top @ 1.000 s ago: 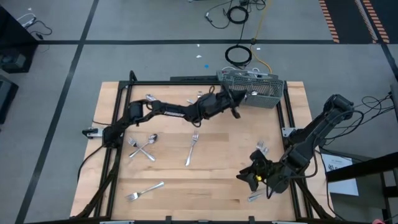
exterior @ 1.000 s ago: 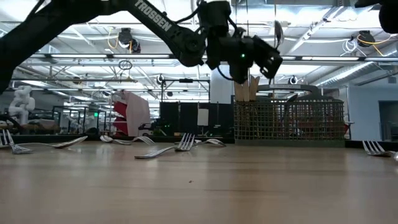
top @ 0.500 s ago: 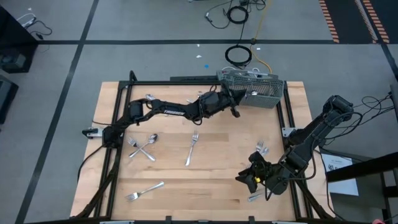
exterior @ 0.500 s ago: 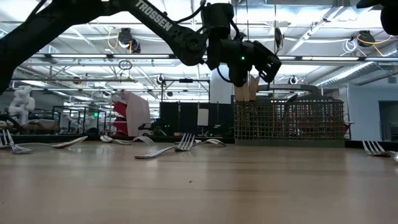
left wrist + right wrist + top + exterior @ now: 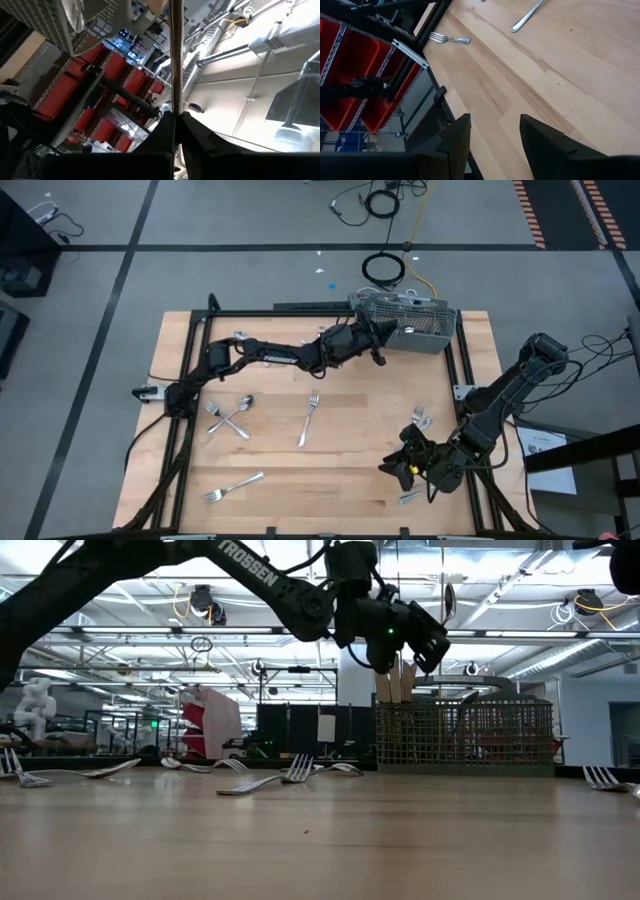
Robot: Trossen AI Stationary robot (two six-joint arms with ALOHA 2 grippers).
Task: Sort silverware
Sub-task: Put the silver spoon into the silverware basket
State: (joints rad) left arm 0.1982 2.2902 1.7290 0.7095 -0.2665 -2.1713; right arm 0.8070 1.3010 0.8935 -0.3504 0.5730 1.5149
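Here we see the left gripper (image 5: 378, 352) stretched out beside the caddy (image 5: 410, 323), clenched on an upright spoon (image 5: 449, 600); the right gripper (image 5: 400, 467) waits low, fingers parted, empty.

The silverware is slim shiny metal, mostly loose and flat on the wooden table (image 5: 350, 470), placed here relative to the grey mesh caddy (image 5: 415, 323) at the far edge. 1 piece (image 5: 175, 55), its slim handle upright, is pinched in the left gripper (image 5: 378, 356) just beside the caddy. A fork (image 5: 308, 420) lies nearer the middle, a crossed fork and spoon (image 5: 230, 416) farther left, another fork (image 5: 232, 486) near the front, and forks (image 5: 420, 418) toward the right.
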